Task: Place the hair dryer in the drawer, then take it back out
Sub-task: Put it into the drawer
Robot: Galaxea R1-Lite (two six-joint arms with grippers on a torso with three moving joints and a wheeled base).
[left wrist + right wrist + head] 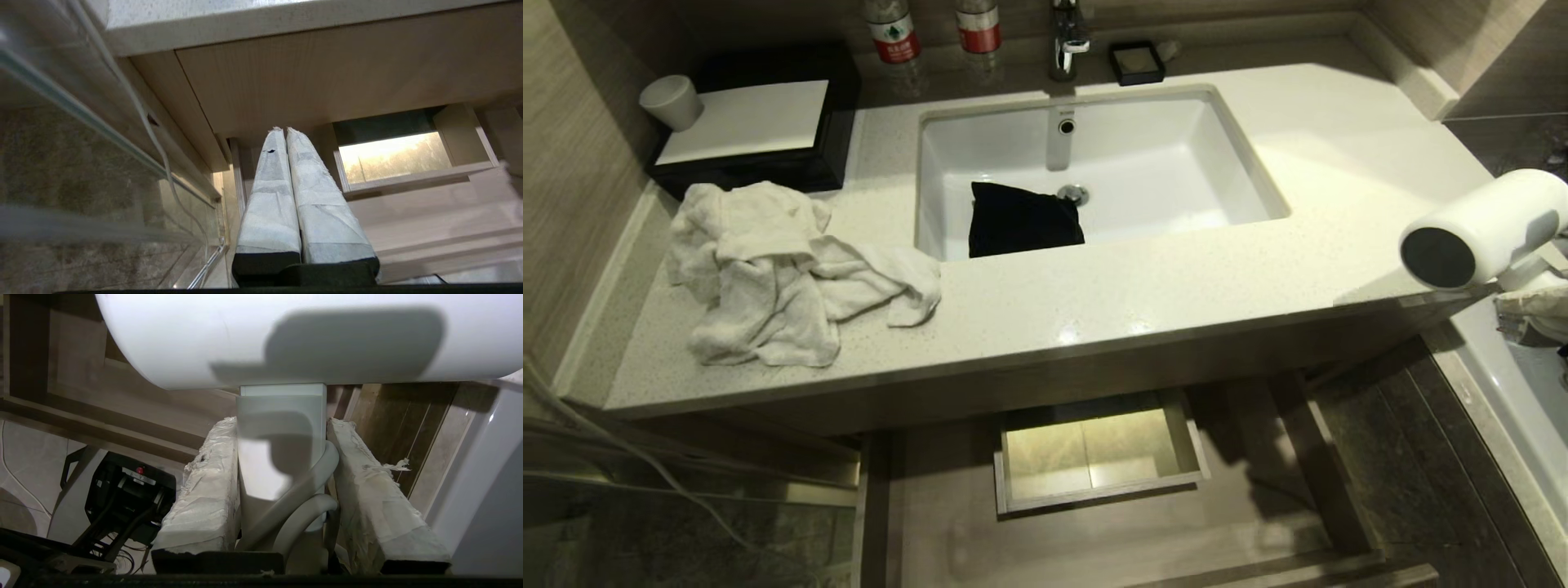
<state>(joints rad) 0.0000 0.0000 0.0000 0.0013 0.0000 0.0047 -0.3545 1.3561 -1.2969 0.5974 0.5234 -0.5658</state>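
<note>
The white hair dryer hangs in the air off the right end of the counter, its dark round end toward me. My right gripper is shut on its handle. In the right wrist view the taped fingers press both sides of the handle, the grey cord loops between them, and the barrel lies across above. The wood-grain drawer stands pulled out under the counter, with its boxed cutout at mid-back. My left gripper is shut and empty, low at the left beside the cabinet.
On the counter lie a crumpled white towel, a black box with a white top and a white cup. A black cloth lies in the sink. A white rim runs along the right.
</note>
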